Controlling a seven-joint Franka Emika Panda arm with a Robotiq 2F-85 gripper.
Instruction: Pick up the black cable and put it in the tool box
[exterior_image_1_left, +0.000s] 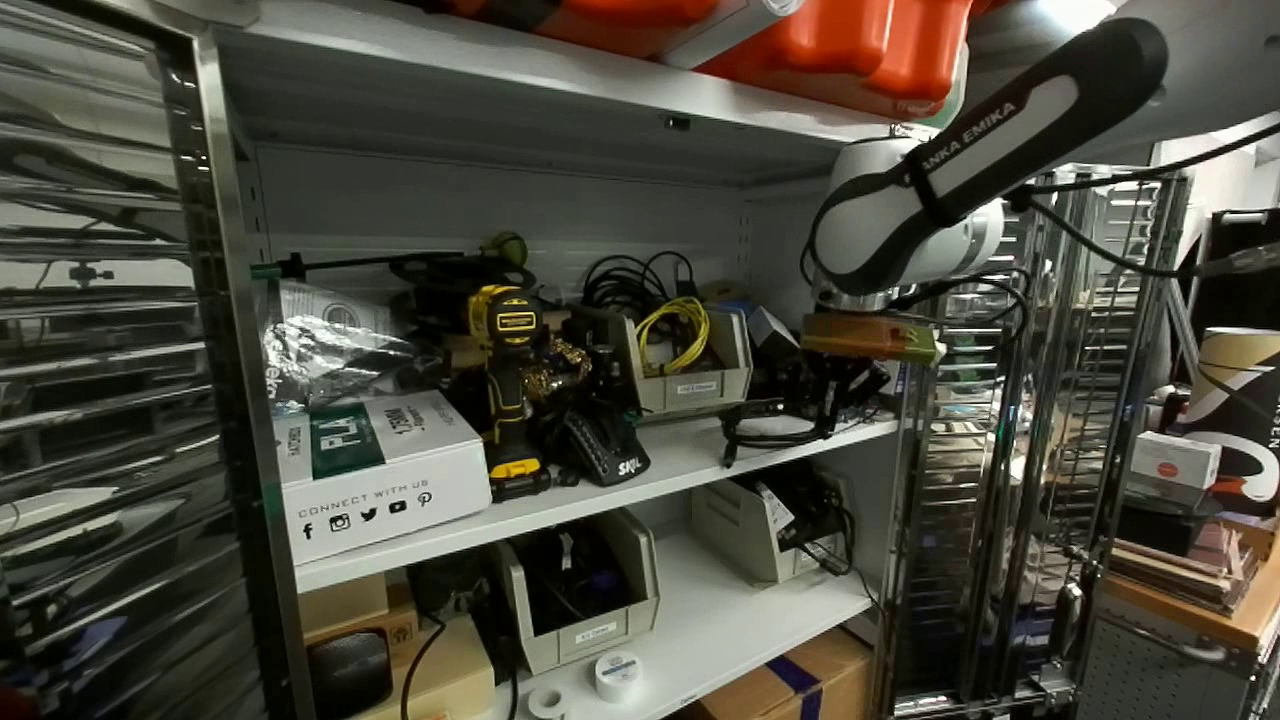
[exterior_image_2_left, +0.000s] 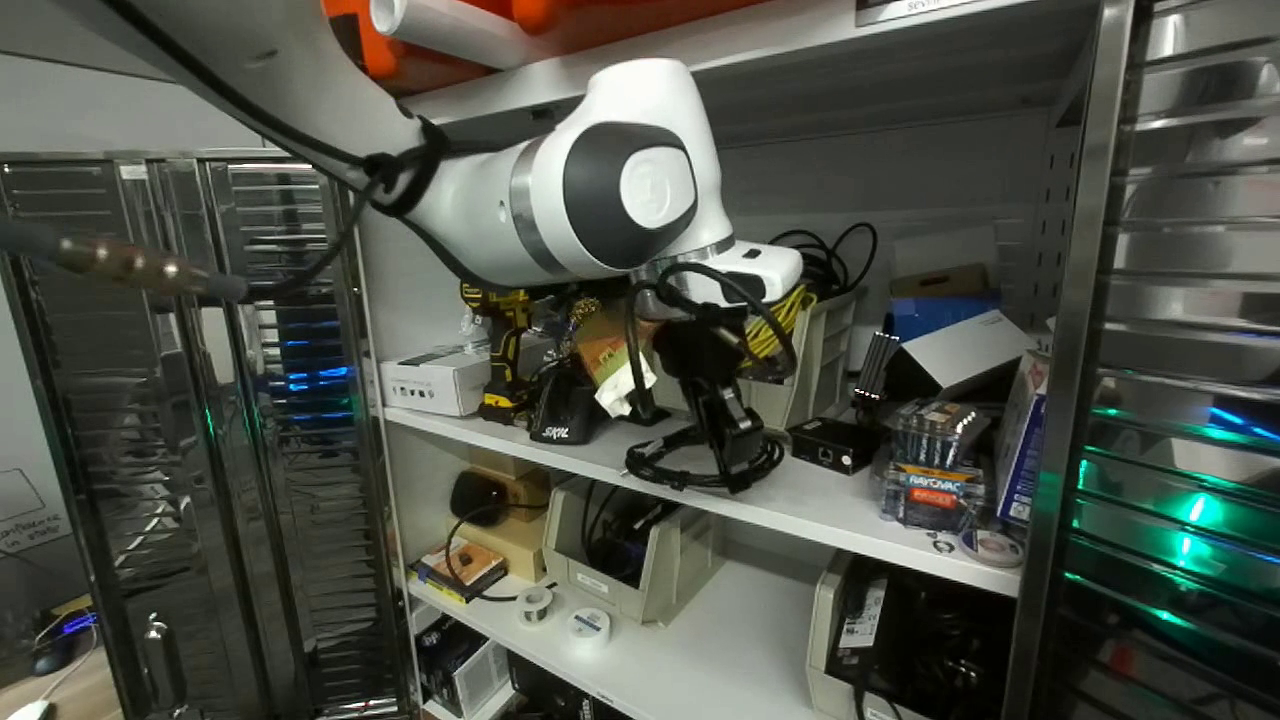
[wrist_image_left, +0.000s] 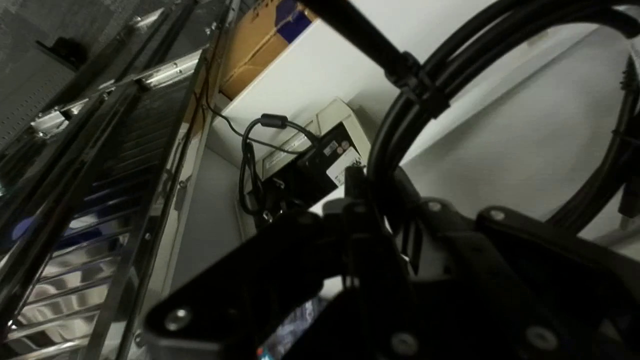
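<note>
The black cable is a tied coil. In the wrist view it runs down between the fingertips of my gripper, which look closed on it; the contact is dark. In both exterior views the coil hangs around the gripper's tips, at the front of the middle shelf. Whether it touches the shelf is unclear. No plain tool box shows. A beige bin with yellow cable stands behind the gripper, partly hidden by the arm in an exterior view.
A drill, a black SKIL charger and a white box share the middle shelf. Batteries and a small black box stand on it too. The shelf below holds beige bins and tape rolls.
</note>
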